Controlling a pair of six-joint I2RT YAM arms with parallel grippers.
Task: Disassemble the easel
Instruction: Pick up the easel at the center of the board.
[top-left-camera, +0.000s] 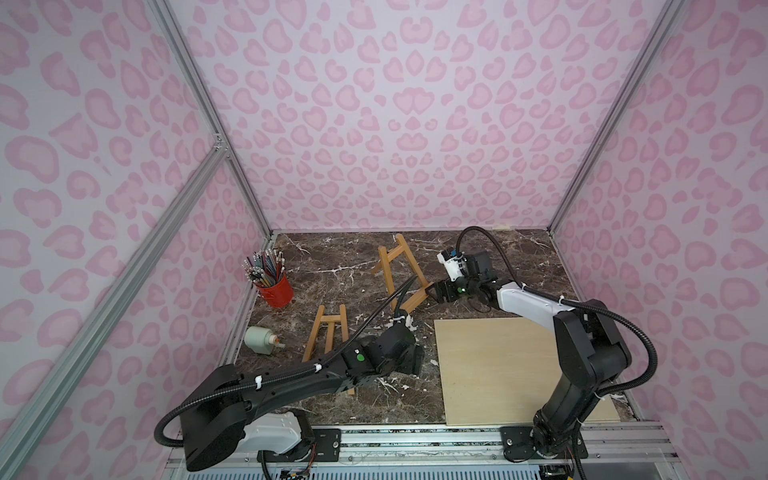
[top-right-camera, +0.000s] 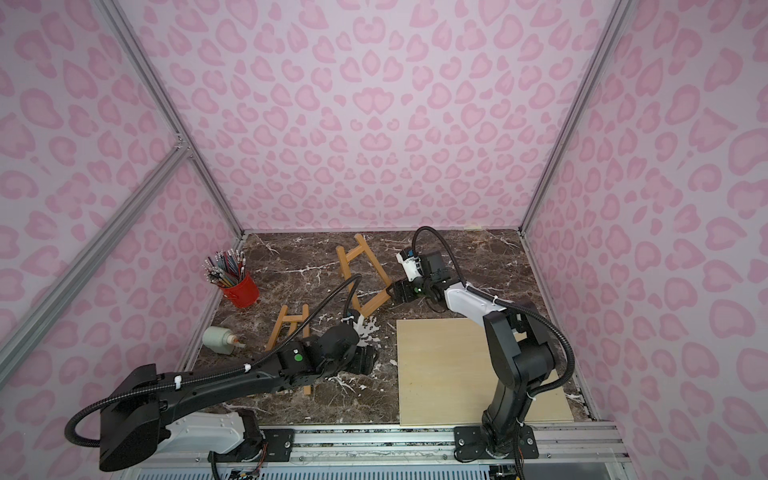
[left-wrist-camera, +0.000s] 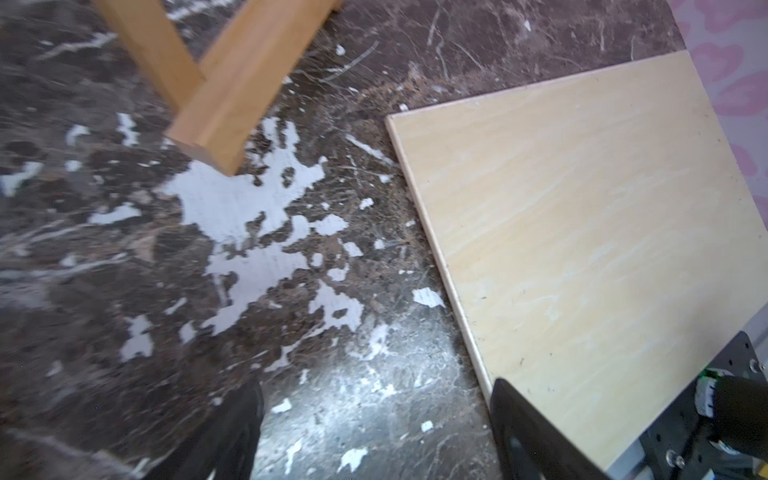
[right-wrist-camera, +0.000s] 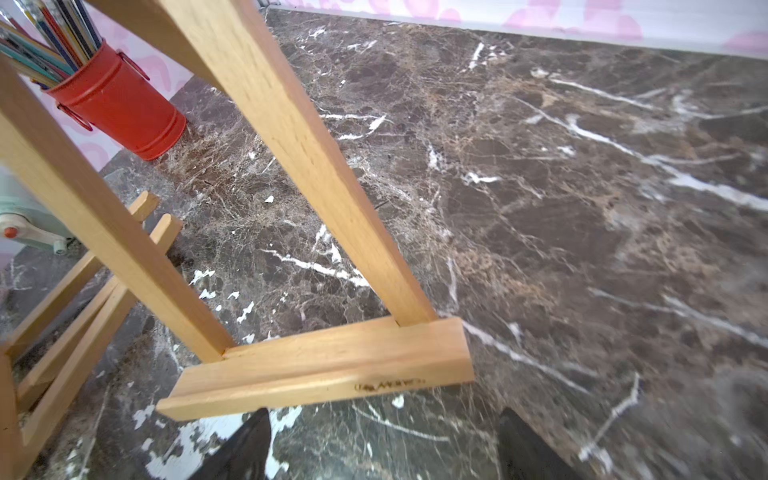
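Resting apart: two easel frames (top-left-camera: 387, 272) (top-left-camera: 331, 321), one board (top-left-camera: 498, 365)

Count: 2 wooden easel frames (top-left-camera: 387, 272), 1 plywood board (top-left-camera: 498, 365). Also 1 red pencil cup (top-left-camera: 277, 293), 1 pale green bottle (top-left-camera: 257, 338).

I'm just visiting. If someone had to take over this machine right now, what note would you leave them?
Left gripper: open, empty, over the table beside the board.
Right gripper: open, empty, just short of the ledge of the front frame.
Things: the board lies flat on the right. The front frame is mid-table. A second easel frame is apart from it, on the left.
Done: the two frames and the board are apart.
Left: probably little. Close the right gripper on the front frame, then remove the ledge if it detaches, which I cannot tell.
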